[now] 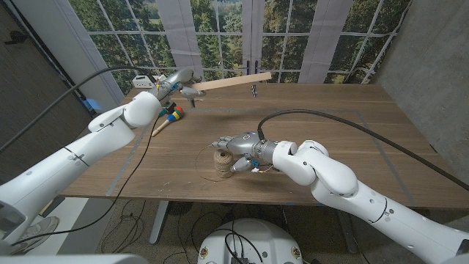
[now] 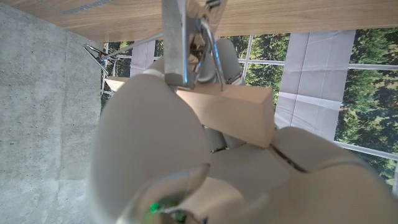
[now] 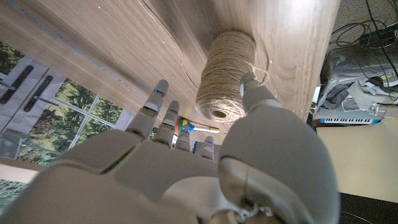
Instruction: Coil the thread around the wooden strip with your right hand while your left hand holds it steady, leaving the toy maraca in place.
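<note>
**Twine under my right hand, strip held aloft in my left**

Twine first: a fat, barrel-shaped spool of rough beige thread [image 1: 218,166] stands on end on the brown wood-grain table [image 1: 330,139], near the front edge. Its wraps look tight and fuzzy in the right wrist view, hollow core facing the camera [image 3: 219,114]. A thin loose strand loops off it across the tabletop.

My right hand [image 1: 236,149] is over that spool, smooth silver-grey shell, grey fingers [image 3: 152,106] stretched out and apart beside it, thumb tip touching the spool's rim. Whether it truly pinches any thread, I cannot tell.

My left hand [image 1: 176,83] is up at the far left, clamped on one end of the pale, straight, square-edged wooden strip [image 1: 234,81]. The strip hangs above the table and reaches toward the window. Bare, clean wood, blunt end in the left wrist view [image 2: 239,112].

Below that hand lies the toy maraca with colourful bands and a wooden handle [image 1: 170,116], on the table.
</note>
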`<action>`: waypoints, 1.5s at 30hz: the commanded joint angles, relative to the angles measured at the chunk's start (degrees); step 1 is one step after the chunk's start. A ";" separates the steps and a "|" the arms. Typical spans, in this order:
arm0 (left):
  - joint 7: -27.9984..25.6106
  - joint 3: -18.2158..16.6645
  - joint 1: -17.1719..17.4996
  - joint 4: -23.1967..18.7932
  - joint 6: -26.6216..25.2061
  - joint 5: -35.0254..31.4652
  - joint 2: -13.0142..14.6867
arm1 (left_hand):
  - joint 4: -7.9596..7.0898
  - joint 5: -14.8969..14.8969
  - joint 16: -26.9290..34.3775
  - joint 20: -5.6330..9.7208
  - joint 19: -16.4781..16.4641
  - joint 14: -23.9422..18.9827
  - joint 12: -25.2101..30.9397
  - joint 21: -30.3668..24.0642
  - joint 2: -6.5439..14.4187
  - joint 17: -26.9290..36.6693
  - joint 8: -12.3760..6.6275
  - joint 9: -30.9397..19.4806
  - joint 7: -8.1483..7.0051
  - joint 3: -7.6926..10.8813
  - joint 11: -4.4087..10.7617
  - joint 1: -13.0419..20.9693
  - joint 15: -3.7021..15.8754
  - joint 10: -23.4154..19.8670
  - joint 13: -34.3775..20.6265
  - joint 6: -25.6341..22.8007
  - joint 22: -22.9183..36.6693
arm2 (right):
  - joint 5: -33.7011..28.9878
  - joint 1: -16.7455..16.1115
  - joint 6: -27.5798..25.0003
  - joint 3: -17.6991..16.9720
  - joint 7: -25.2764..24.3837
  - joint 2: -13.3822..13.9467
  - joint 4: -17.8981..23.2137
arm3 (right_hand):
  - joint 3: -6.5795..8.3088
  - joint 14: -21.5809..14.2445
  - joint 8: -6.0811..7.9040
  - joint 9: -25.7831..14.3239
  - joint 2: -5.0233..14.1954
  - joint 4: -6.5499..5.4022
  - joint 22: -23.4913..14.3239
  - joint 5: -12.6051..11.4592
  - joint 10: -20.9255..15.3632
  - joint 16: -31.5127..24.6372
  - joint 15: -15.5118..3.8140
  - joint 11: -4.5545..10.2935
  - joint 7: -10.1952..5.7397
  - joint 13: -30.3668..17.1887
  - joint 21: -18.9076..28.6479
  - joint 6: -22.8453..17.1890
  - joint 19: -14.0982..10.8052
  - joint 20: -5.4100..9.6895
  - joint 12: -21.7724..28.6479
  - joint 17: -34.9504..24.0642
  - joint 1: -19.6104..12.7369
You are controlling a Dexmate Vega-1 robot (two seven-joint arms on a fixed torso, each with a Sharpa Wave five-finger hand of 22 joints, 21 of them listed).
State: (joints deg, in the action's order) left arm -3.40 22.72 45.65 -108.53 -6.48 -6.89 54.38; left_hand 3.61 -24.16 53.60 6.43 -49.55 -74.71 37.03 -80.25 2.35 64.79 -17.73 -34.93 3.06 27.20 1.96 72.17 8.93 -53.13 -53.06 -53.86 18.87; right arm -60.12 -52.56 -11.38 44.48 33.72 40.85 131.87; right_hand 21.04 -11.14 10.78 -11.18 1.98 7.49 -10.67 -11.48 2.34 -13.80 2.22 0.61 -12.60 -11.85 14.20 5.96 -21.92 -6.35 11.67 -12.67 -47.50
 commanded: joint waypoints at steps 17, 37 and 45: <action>0.66 0.90 -1.53 1.24 -0.76 -0.27 -0.58 | -9.36 -0.24 -0.72 4.27 0.55 -4.08 -0.56 -1.50 0.35 0.22 0.99 -0.89 -0.08 10.40 0.59 0.27 3.21 -0.56 -0.30 -0.72 -0.92 | -1.83 4.16 5.23 1.86 6.69 -2.11 -0.22 | -1.29 2.70 -0.18 -0.19 -1.83 1.71 -0.17 -1.11 4.35 1.58 0.68 -0.45 -0.06 -0.12 -0.47 3.64 0.16 -1.23 -0.86 0.33 -2.00; 0.39 1.24 -2.11 2.34 -0.55 0.03 -0.83 | -9.41 -0.01 -1.56 4.51 0.83 -4.48 -0.96 -2.79 0.25 -0.55 1.86 -1.64 -0.40 10.87 0.99 0.26 3.24 -0.71 -0.69 -0.92 -1.90 | -4.90 5.66 7.85 3.92 7.62 -3.83 -2.33 | -1.40 2.79 0.83 -0.40 -1.07 1.72 -0.07 -1.57 5.99 1.63 2.06 -0.31 -0.09 -0.12 -0.58 3.08 -0.48 -3.60 -0.19 0.47 -4.50; -0.05 0.92 -1.91 2.18 -0.79 0.02 -0.66 | -9.46 0.04 -1.50 4.56 0.93 -4.55 -1.14 -3.29 0.20 -0.33 2.11 -1.87 -0.40 11.12 0.95 0.24 3.26 -0.83 -0.74 -1.14 -2.12 | -7.28 7.16 9.37 6.15 10.62 -5.18 -4.51 | -1.37 2.45 1.33 -0.50 -0.71 1.76 -0.04 -1.69 5.12 1.53 1.46 0.85 -0.08 -0.06 -0.49 1.89 -1.09 -3.22 0.23 0.53 -5.40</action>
State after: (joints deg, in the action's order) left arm -2.95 23.85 43.69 -106.43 -7.16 -6.91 53.61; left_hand 4.23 -24.06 52.31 6.16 -48.89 -76.53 35.99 -83.14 2.33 64.30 -15.67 -36.52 2.57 27.89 2.26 72.20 9.54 -53.44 -53.77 -54.60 16.75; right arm -64.60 -46.97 -3.64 48.30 40.96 37.05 129.44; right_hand 19.71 -8.33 11.67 -11.43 1.22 9.32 -10.67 -12.72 7.95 -12.07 4.07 1.14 -12.33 -11.81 13.30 8.51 -22.24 -9.52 11.26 -11.97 -52.05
